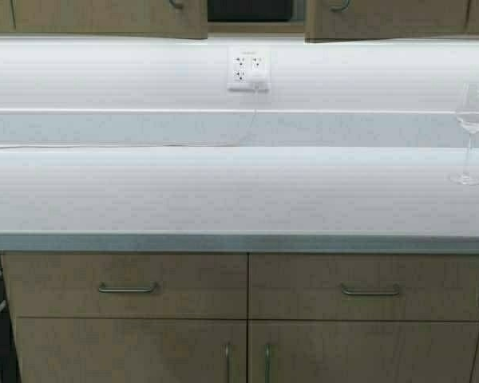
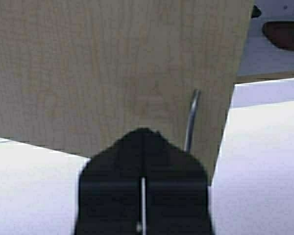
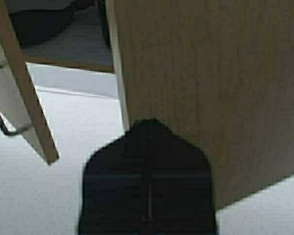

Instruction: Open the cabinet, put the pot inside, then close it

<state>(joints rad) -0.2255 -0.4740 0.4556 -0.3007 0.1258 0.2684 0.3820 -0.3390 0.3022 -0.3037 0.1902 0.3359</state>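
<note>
The cabinet hangs above the counter; only its lower edge shows in the high view, with the left door (image 1: 96, 17) and right door (image 1: 383, 17) apart and a dark gap between them. Both grippers are out of the high view. My left gripper (image 2: 143, 132) is shut, its tips against the left door (image 2: 112, 63) beside the bar handle (image 2: 191, 117). My right gripper (image 3: 148, 122) is shut, its tips against the right door (image 3: 210, 73). The left door (image 3: 19, 88) stands ajar. A dark rounded shape, seemingly the pot (image 3: 39, 27), sits on the cabinet shelf.
A wine glass (image 1: 473, 132) stands at the counter's right end. A wall socket (image 1: 248, 69) has a cable running left along the backsplash. The white countertop (image 1: 223, 191) has base drawers (image 1: 128, 287) with horizontal handles below.
</note>
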